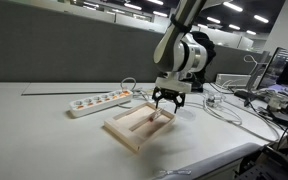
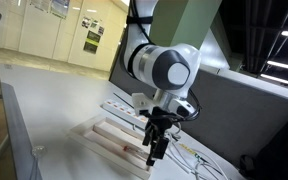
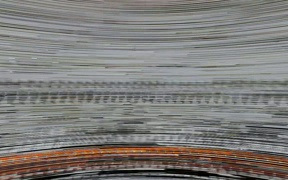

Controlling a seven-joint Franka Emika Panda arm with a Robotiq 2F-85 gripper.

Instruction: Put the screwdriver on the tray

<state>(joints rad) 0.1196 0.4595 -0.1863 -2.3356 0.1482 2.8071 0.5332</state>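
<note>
The pale beige tray [image 1: 124,128] lies on the white table with two long compartments; it also shows in an exterior view [image 2: 109,140]. My gripper [image 1: 167,105] hangs straight down over the tray's far end, just above it. In an exterior view the gripper [image 2: 156,140] is open and empty above a thin object that lies in the tray, which looks like the screwdriver [image 2: 154,153]. The wrist view is only streaked noise and shows nothing.
A white power strip [image 1: 99,101] lies beside the tray's far side. Loose cables [image 1: 224,108] and desk equipment [image 1: 274,85] lie behind the arm. The table's near edge [image 1: 214,160] runs close to the tray.
</note>
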